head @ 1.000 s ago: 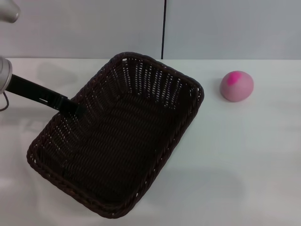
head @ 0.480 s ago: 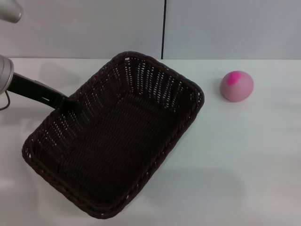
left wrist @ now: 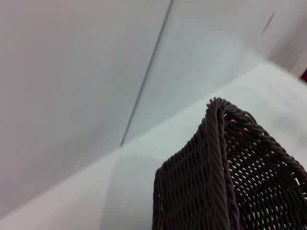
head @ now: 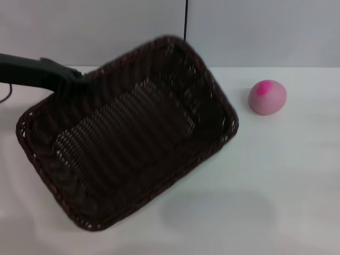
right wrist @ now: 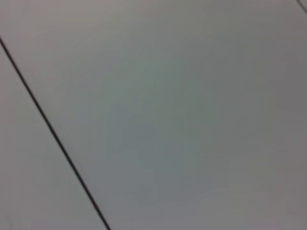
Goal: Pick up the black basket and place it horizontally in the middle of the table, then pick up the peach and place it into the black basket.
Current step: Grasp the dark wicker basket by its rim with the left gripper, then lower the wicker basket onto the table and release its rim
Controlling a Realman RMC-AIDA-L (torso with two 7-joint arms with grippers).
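The black basket (head: 133,138) is lifted off the white table (head: 276,186) and tilted, its far rim raised toward the wall. My left gripper (head: 81,85) reaches in from the left and is shut on the basket's left rim. The basket's braided rim and open-weave side fill the lower part of the left wrist view (left wrist: 220,163). The pale pink peach (head: 268,97) with its magenta patch sits on the table to the right of the basket, apart from it. My right gripper is out of view; its wrist view shows only wall.
A grey wall with a dark vertical seam (head: 186,21) stands behind the table. Bare table surface lies right of and in front of the basket, where its shadow (head: 212,210) falls.
My left gripper has risen with the basket's rim in its grip. The basket has come up off the table, tilted and swung so its far corner now hangs in front of the wall. The peach has not moved.
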